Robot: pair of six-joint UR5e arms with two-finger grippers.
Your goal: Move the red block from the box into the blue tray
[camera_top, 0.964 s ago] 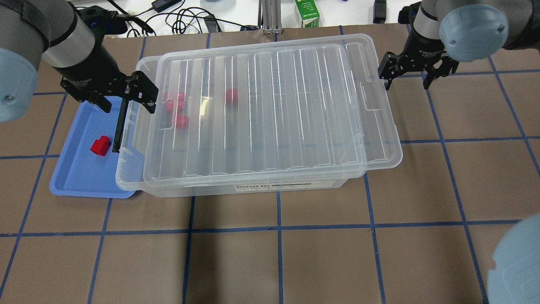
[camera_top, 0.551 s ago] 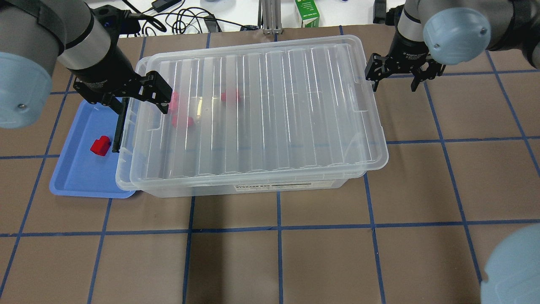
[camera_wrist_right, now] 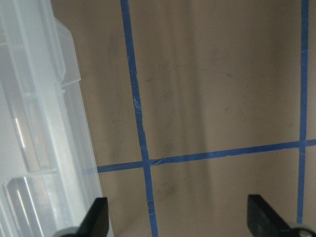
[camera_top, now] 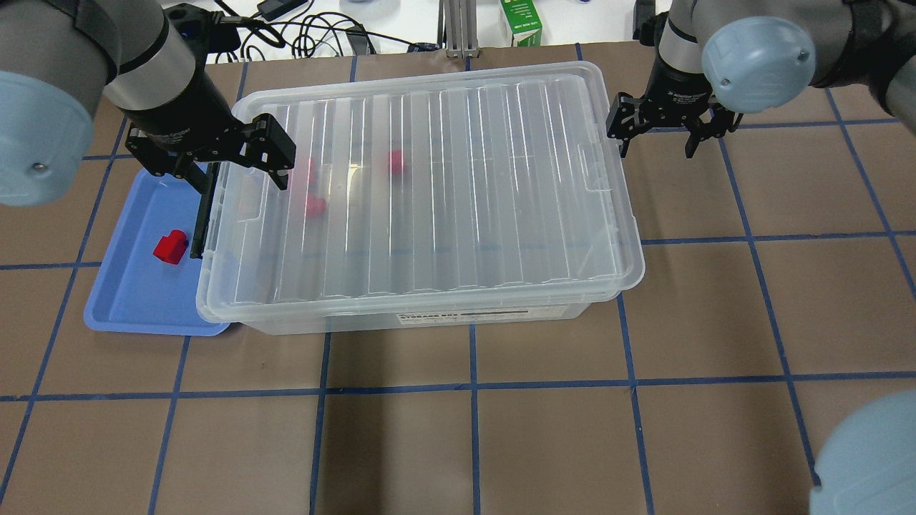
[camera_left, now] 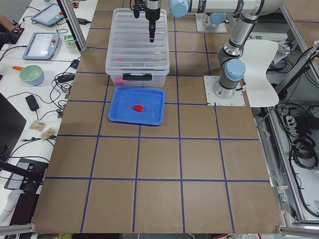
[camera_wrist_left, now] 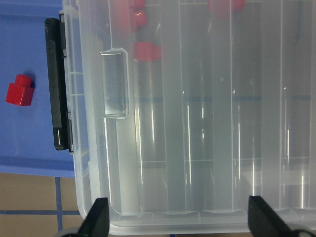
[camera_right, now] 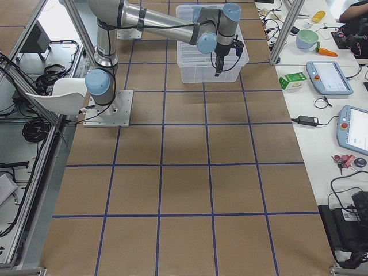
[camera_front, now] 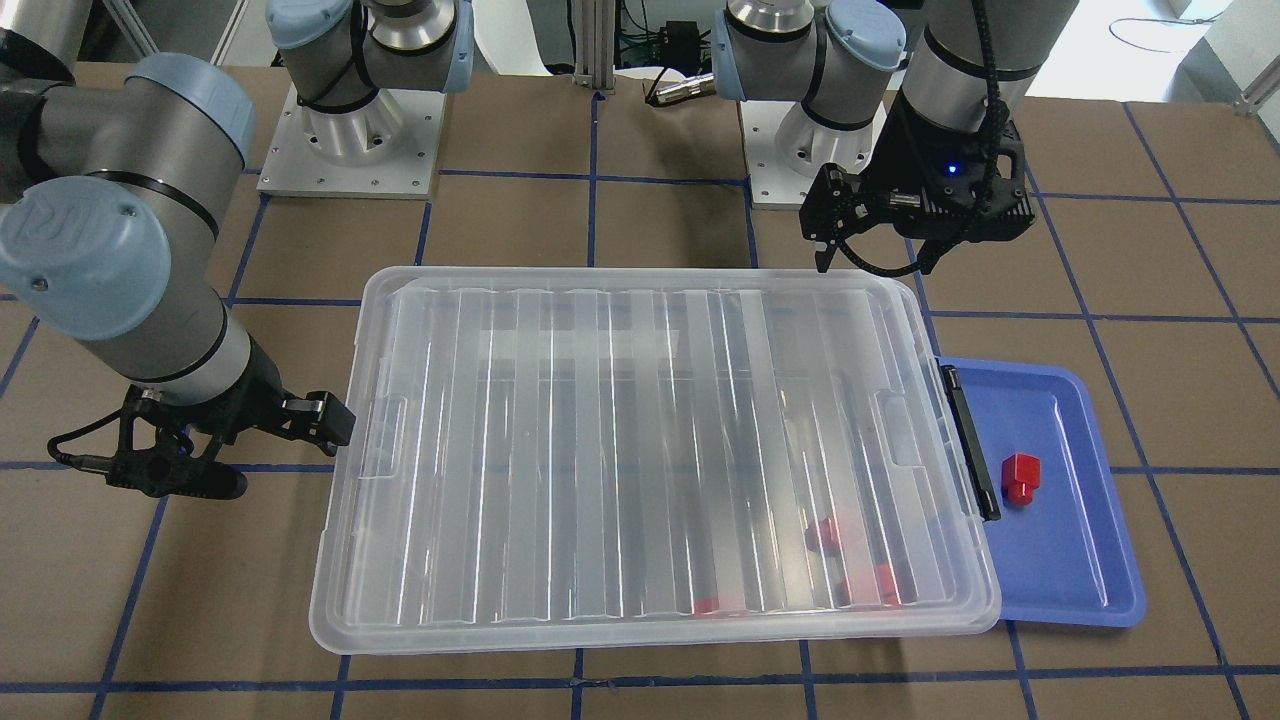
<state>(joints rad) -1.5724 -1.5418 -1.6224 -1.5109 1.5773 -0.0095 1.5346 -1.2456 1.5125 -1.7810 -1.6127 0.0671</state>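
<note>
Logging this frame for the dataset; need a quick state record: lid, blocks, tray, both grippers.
lid: on the box, fully covering it
blue tray: at the box's latch end
red block: one lying in tray, ungripped
other red blocks: three inside box, seen through lid
left gripper: open, empty, over lid near latch
right gripper: open, empty, beside box's opposite end

One block (camera_top: 170,247) lies in the tray (camera_top: 132,304), just left of the box (camera_top: 358,322).
</note>
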